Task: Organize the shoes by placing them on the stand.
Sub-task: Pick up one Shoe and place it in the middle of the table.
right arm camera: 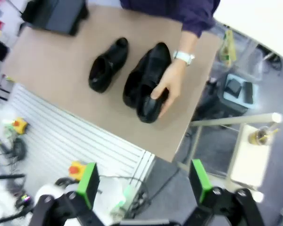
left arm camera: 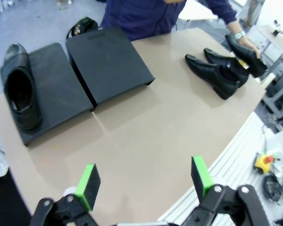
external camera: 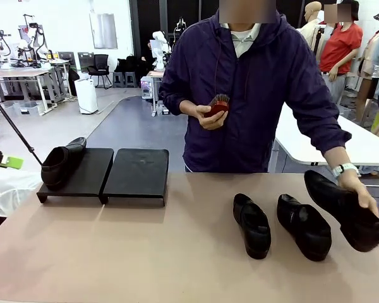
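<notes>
Left claw (left arm camera: pixel 144 181): fingers spread wide, nothing between the green pads, hanging over the near part of the tan table (external camera: pixel 177 265). Right claw (right arm camera: pixel 144 183): also spread and empty, above the table's right edge.

The stand (external camera: pixel 136 167) sits at the far left of the table as two flat black platforms, side by side and touching. One shoe (external camera: pixel 62 162) rests on the left platform, along its outer edge, toe pointing toward the person's side. My left wrist view confirms this: the shoe (left arm camera: pixel 20 89) lies on the outer platform of the stand (left arm camera: pixel 108 63), and the inner platform is bare.

Two more shoes lie on the table right of centre, well apart from the stand: one nearer the middle (external camera: pixel 252 224), and one just beside it (external camera: pixel 304 226).

The fourth shoe (external camera: pixel 344 208) is at the far right, tilted, gripped by the person's hand (external camera: pixel 360 192) below a wristwatch (external camera: pixel 344 169). I cannot tell whether it touches the tabletop. In the right wrist view it (right arm camera: pixel 151 106) overlaps its neighbour (right arm camera: pixel 141 77).

The person's other hand (external camera: pixel 208 117) holds a brush (external camera: pixel 219 104) at chest height.
</notes>
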